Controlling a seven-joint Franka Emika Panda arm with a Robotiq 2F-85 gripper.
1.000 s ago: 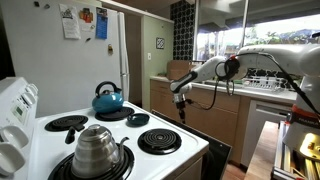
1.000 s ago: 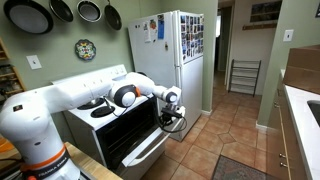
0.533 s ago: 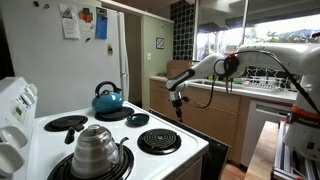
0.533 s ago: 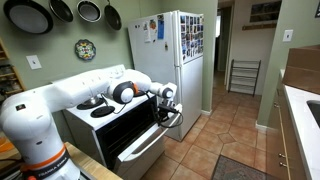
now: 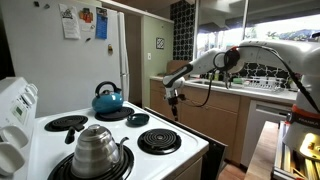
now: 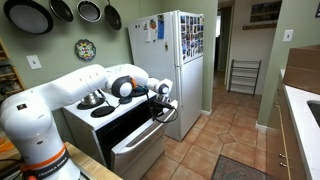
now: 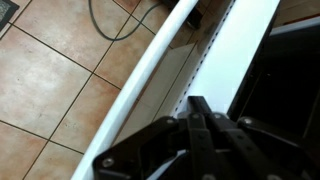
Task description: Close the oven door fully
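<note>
The oven door [image 6: 138, 152] of the white stove [image 6: 95, 112] stands steeply tilted, with a wide dark gap left at its top. It also shows as a dark panel below the stove's front edge in an exterior view [image 5: 216, 160]. My gripper [image 6: 161, 104] is at the door's upper right corner; it also shows in an exterior view [image 5: 173, 100]. In the wrist view its fingers [image 7: 198, 108] are shut together and empty, resting against the door's pale rim [image 7: 245, 45] beside the white handle bar [image 7: 150, 80].
A blue kettle [image 5: 107, 98] and a steel pot [image 5: 97, 148] sit on the burners. The white refrigerator [image 6: 175, 65] stands right next to the stove. Wooden cabinets [image 5: 205, 112] line the far side. A black cable [image 7: 120, 30] hangs from my arm above the tile floor [image 6: 230, 135].
The oven door has swung up a little further, to about half open. My gripper has risen and moved toward the stove with the door's top edge.
</note>
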